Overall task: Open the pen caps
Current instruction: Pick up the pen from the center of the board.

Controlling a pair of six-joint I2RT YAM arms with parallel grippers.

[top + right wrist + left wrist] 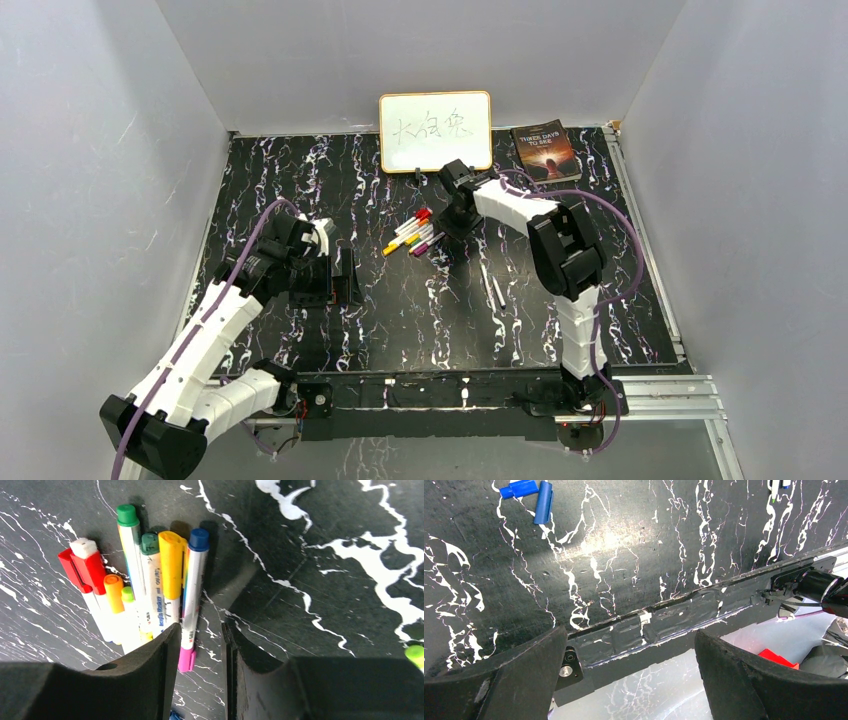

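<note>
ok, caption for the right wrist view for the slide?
Right gripper, jaws slightly apart, low over a cluster of pens on the black marbled table.

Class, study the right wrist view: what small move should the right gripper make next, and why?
Probably lower straight down and close on the pen with the pink end. The right gripper stands open and empty at the pens, and that outermost pen lies in the gap between the jaws, beside one finger.
</note>
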